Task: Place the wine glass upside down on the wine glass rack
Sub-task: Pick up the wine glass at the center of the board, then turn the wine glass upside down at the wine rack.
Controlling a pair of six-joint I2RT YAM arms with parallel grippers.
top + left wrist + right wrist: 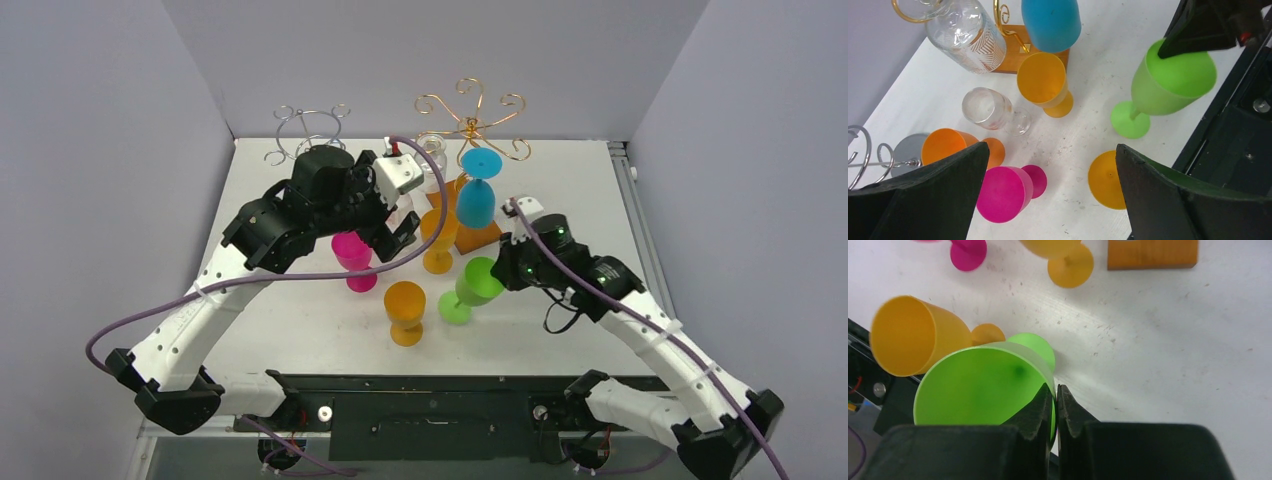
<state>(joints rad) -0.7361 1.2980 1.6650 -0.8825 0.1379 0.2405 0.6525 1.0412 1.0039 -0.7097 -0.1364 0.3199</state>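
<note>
The green wine glass (pixel 480 283) stands tilted on its side of the table, in front of the gold rack (pixel 470 120) and a little to the right of its wooden base. The right gripper (pixel 1054 391) is closed on the glass rim, with one finger inside the bowl and one outside. It is not clear if the foot touches the table. On the rack a blue glass (pixel 477 200) hangs upside down. Left of the rack, the left gripper (pixel 1052 149) is wide open and empty above a pink glass (pixel 1003 194).
</note>
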